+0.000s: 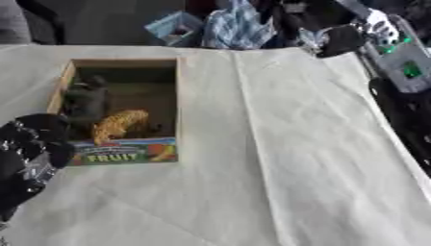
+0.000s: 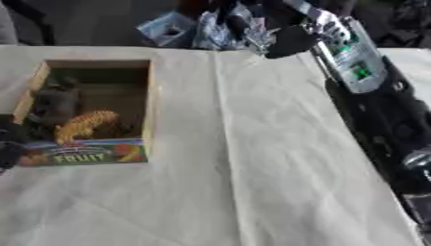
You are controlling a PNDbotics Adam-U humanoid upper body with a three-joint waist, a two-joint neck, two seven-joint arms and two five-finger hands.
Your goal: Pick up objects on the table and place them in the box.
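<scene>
Cream cloth-covered table (image 1: 278, 158), one wooden box (image 1: 178, 101) at left.
Box holds two objects (yellow one (image 1: 118, 124), grey one (image 1: 86, 102)); left hand (image 1: 30, 149) beside it, right hand (image 2: 290, 41) far off, fingers unclear on both.

The table (image 1: 278, 158) wears a creased pale cloth (image 2: 269, 182) right across it. On the left sits a wooden box (image 1: 178, 96), its near side reading FRUIT. Beyond the far edge, off the table, lie a crumpled blue-white bag or cloth and a small blue-grey bin (image 1: 175, 28).
</scene>
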